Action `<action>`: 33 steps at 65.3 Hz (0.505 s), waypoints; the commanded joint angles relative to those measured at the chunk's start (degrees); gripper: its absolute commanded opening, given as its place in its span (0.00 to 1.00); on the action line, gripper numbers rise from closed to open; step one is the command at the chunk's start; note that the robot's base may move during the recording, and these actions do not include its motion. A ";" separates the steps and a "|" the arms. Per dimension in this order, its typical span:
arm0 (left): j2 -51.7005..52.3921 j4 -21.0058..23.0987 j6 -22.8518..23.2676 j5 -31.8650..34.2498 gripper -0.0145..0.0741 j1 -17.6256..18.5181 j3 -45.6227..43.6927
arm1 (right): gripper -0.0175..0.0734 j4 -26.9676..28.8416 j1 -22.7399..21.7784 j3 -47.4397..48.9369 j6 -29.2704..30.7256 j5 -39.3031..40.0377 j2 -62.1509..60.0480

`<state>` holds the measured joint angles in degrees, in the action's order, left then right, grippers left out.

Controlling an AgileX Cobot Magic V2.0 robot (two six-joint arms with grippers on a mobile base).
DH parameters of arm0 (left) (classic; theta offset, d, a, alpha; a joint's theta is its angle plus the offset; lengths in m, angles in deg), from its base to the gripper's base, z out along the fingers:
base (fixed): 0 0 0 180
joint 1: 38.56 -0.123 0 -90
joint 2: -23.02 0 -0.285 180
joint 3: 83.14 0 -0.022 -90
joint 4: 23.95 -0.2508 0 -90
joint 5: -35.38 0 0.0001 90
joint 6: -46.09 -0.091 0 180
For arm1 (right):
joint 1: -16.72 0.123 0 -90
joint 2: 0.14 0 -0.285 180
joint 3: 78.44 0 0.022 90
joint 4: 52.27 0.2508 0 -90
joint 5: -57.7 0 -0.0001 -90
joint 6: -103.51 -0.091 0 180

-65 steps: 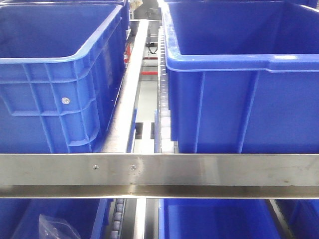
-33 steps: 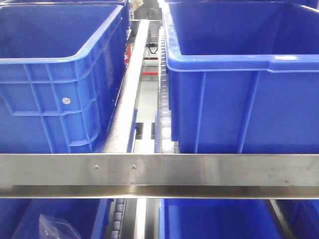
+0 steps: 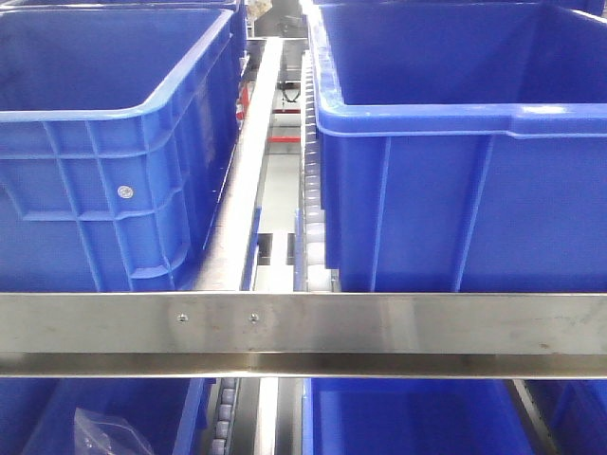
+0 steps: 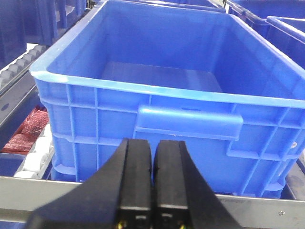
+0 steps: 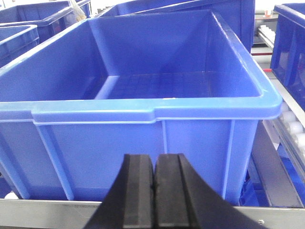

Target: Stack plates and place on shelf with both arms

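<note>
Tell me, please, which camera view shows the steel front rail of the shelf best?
The exterior front-facing view: the front rail runs edge to edge, its two screws visible. The left wrist view shows only a strip of it behind the closed left gripper; the right wrist view likewise, behind the right gripper.

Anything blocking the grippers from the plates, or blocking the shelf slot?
No plates show in any view, so that path can't be judged. Both the left gripper and the right gripper are shut and empty, each facing a blue crate just behind the shelf rail. Those crates fill the visible shelf level.
</note>
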<state>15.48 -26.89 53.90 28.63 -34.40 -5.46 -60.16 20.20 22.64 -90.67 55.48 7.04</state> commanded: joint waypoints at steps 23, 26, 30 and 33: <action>1.06 0.17 0.32 4.58 0.26 -0.06 0.11 | 0.25 -0.08 -0.27 0.03 0.16 4.91 -1.11; 1.06 0.17 0.32 4.58 0.26 -0.06 0.11 | 0.25 -0.08 -0.27 0.03 0.16 4.91 -1.11; 1.06 0.17 0.32 4.58 0.26 -0.06 0.11 | 0.25 -0.08 -0.27 0.03 0.16 4.91 -1.11; 1.06 0.17 0.32 4.58 0.26 -0.06 0.11 | 0.25 -0.08 -0.27 0.03 0.16 4.91 -1.11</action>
<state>15.48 -26.89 53.90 28.34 -34.40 -5.46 -60.16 20.20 22.64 -90.75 55.48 7.04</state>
